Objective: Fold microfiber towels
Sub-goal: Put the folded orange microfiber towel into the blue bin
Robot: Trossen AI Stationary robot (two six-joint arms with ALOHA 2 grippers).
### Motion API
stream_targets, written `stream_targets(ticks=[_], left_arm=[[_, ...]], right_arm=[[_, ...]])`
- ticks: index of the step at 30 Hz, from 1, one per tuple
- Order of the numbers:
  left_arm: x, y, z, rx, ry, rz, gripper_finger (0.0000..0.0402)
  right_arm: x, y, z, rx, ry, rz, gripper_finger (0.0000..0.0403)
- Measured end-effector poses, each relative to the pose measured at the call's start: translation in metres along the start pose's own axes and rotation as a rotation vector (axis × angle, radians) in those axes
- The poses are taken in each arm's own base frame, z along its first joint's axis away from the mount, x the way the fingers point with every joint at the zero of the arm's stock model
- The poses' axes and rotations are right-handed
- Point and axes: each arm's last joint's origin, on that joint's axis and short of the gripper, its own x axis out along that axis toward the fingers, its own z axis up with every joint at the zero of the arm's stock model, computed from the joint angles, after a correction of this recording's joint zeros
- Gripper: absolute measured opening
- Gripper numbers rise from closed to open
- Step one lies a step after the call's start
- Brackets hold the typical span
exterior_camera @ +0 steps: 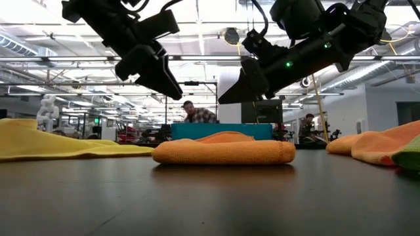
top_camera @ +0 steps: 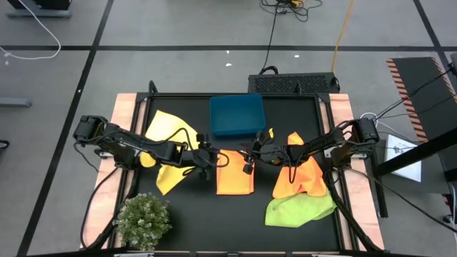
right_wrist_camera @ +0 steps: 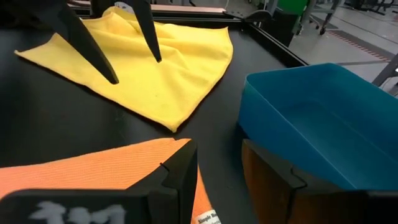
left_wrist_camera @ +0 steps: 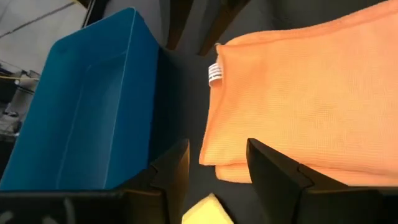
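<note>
A: Hovering with fingers apart, left end effector (top_camera: 208, 157) and right end effector (top_camera: 251, 155) flank folded orange towel (top_camera: 235, 181) at counter (top_camera: 193, 214) centre, both empty.

B: Advise pinching matching corners, lifting evenly.

Both dark arms reach in from the two sides of the table and almost meet in the middle. The left arm stretches out long and low, bent a little at its joints, and its left gripper (top_camera: 208, 156) hangs in the air with its two fingers (left_wrist_camera: 171, 171) spread apart. The right arm comes the other way (it looks like a mirror of the first one). Its right gripper (top_camera: 251, 155) also hangs up high, fingers (right_wrist_camera: 180, 171) apart and holding nothing. The two grippers point toward each other, close but not touching.
</note>
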Motion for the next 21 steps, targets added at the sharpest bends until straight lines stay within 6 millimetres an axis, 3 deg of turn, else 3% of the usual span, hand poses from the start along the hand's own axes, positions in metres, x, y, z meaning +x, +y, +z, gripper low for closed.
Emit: stream_targets(ticks=[11, 21], left_arm=[[-0.005, -0.013, 0.001, -0.074, -0.016, -0.12, 0.0163], [-0.012, -0.028, 0.004, -0.081, -0.039, -0.159, 0.0163]], right_arm=[[0.0, 0.001, -0.001, 0.061, 0.006, 0.003, 0.0116], [-0.011, 0.024, -0.007, 0.172, 0.074, 0.163, 0.0116]])
